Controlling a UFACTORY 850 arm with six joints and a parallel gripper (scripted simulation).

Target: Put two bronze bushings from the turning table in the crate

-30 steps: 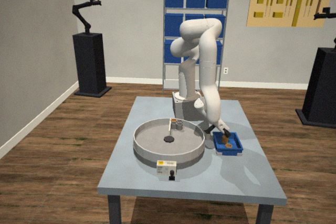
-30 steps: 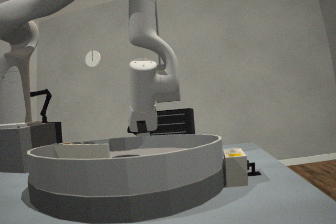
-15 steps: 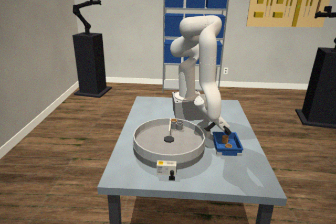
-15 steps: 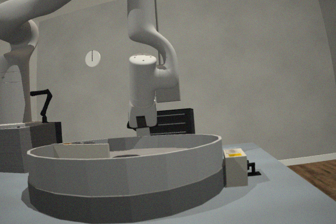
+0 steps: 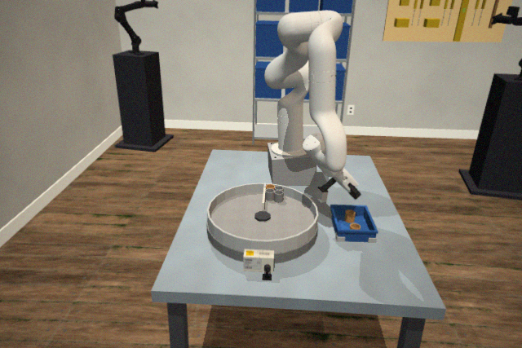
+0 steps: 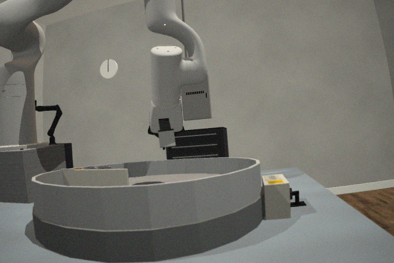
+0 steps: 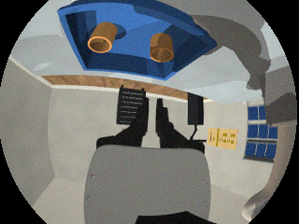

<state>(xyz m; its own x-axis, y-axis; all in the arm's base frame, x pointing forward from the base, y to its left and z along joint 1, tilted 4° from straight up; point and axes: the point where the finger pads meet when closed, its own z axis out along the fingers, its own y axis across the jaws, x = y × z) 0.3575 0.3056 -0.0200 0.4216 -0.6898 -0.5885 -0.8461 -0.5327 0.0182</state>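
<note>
My gripper is slightly open and empty, with a narrow gap between the fingertips. It hangs tilted above the back of the blue crate, apart from the bushings. One bronze bushing stands inside the crate. Another bronze bushing is in the crate, apart from the first. The round turning table holds one bronze bushing and three grey bushings grouped at its back. In the exterior view its wall mostly hides them.
An upright divider stands beside the bushings on the turning table, near its dark hub. A small white box stands at the front of the turning table. The arm's base block stands behind it.
</note>
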